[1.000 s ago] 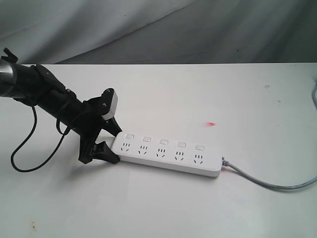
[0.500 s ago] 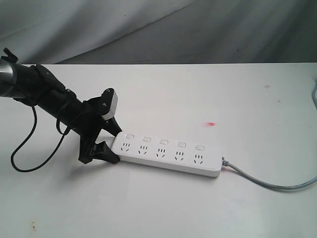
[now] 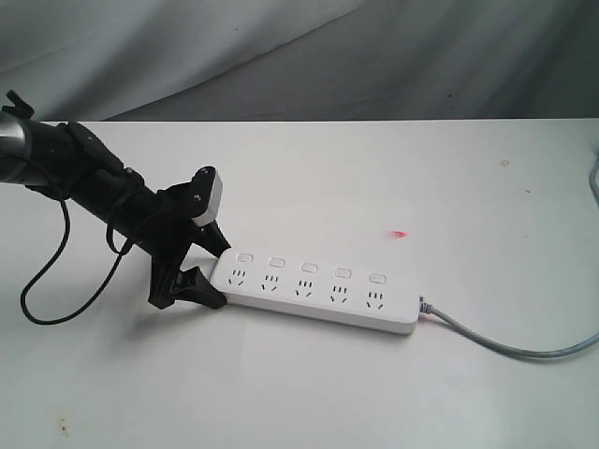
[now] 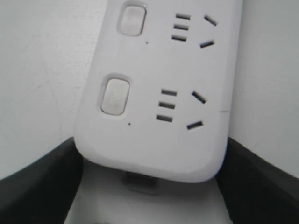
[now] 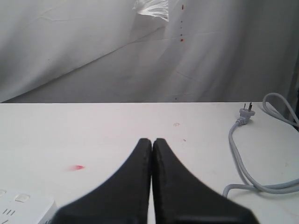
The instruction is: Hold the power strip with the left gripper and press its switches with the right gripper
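Stretching under everything is the white worktop (image 3: 374, 168). The left arm (image 3: 103, 187) slants down onto it from the left side, with its wrist low. The power strip (image 3: 314, 292) lies flat near the middle, running left to right. Its left end is clamped between the two black fingers of the left tool (image 3: 217, 276). The right tool (image 5: 152, 142) sits clear of the strip, its fingers pressed together on nothing. Five switches (image 3: 308, 267) line the strip's far edge, none touched. A grey cord (image 3: 505, 344) trails from the strip's right end, and a small red mark (image 3: 400, 234) lies beyond the strip.
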Motion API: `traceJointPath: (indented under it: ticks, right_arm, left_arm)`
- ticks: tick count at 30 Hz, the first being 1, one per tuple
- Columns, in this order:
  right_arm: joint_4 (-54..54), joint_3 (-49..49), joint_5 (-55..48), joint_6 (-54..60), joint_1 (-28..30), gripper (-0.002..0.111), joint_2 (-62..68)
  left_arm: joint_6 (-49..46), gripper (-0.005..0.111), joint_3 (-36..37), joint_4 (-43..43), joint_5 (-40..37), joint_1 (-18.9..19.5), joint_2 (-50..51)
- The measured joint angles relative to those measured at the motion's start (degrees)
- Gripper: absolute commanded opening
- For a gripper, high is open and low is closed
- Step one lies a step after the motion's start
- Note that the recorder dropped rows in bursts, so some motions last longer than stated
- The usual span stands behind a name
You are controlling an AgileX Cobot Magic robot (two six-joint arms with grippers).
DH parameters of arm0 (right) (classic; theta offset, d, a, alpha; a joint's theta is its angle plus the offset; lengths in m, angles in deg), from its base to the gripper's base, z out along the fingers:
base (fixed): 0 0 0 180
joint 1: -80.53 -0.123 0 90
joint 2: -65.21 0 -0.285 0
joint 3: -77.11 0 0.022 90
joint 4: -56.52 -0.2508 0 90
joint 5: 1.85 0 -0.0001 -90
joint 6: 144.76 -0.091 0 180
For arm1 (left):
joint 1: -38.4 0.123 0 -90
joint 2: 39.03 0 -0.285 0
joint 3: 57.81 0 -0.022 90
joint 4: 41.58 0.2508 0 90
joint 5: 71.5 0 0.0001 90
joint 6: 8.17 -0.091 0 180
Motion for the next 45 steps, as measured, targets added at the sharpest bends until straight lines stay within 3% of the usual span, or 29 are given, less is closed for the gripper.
traceJointPath:
  ticks: [15,25,37,39,43,45]
  right_arm:
    - [0.0,0.0,0.0,0.0,0.0,0.0,0.0]
    - [0.0,0.0,0.0,0.0,0.0,0.0,0.0]
    - [0.0,0.0,0.0,0.0,0.0,0.0,0.0]
    - [0.0,0.0,0.0,0.0,0.0,0.0,0.0]
    - [0.0,0.0,-0.1,0.0,0.0,0.0,0.0]
    - [0.0,0.0,-0.1,0.0,0.0,0.0,0.0]
  left_arm:
    - [0.0,0.066,0.0,0.0,0.0,0.0,0.0]
    - [9.16,0.066,0.0,-3.62,5.63,0.0,0.09]
    - [9.84,0.066,0.0,-3.85,6.24,0.0,0.09]
    - [9.94,0.072,0.0,-3.85,6.02,0.0,0.09]
    - [10.19,0.097,0.0,-3.98,5.33,0.0,0.13]
    - [10.19,0.105,0.0,-4.09,4.82,0.0,0.13]
